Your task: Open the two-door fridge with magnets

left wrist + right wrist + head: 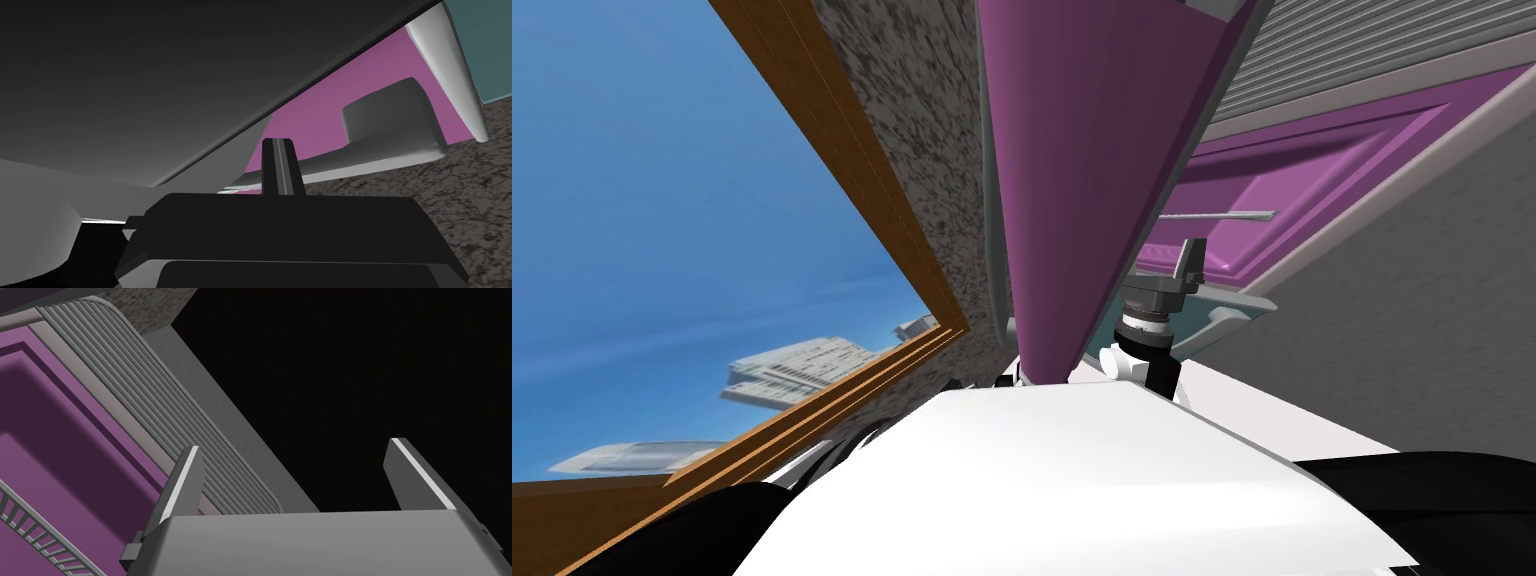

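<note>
My right pincer (295, 443) is spread and empty, my left pincer (278, 142) pressed together near the purple fridge door (1072, 150). Unheld, that door might swing shut against my arm.

Right claw (294, 444): two thin grey blades with pale edges on a boxy grey body

Smooth matt purple fridge door (1072, 150), wood-grain window frame (862, 170), rough speckled wall (932, 110), ribbed grey panel (150, 403).
</note>
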Robot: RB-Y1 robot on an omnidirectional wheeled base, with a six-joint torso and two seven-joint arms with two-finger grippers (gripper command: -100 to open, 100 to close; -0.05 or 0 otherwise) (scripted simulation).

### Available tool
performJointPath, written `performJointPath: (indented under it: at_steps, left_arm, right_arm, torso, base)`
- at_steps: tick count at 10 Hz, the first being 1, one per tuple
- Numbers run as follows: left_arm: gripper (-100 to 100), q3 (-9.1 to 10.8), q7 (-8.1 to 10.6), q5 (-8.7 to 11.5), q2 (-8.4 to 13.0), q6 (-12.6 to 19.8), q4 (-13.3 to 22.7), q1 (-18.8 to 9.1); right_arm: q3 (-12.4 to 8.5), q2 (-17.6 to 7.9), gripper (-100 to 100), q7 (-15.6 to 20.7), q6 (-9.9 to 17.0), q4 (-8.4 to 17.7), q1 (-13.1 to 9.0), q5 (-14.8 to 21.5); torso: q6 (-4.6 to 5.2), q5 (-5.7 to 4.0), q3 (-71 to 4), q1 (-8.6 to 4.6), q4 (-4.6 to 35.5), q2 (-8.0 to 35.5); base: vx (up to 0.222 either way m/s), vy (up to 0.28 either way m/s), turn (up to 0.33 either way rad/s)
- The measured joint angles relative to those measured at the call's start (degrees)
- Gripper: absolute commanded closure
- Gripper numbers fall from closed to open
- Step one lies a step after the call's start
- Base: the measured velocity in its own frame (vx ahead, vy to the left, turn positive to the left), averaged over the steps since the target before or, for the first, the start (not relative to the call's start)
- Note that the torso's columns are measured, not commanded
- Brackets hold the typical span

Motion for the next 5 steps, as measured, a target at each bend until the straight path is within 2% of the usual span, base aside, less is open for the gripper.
performJointPath:
  at_steps: [3,5]
  left_arm:
    - [-100,-0.89,0.36,0.0,-0.1,0.6,-0.1,-1.1]
    - [-100,-0.07,0.06,0.0,-0.1,0.8,-0.5,0.0]
  right_arm:
    - [0.0,0.0,0,0.0,0.0,0.0,0.0,0.0]
    - [0.0,0.0,0,0.0,0.0,0.0,0.0,0.0]
  torso:
    - [0.01,0.03,0.0,0.06,0.0,0.0]
    - [0.02,-0.01,0.0,-0.07,0.1,0.2]
  base:
    - [0.007,0.020,-0.005]
    - [-0.019,0.001,0.000]
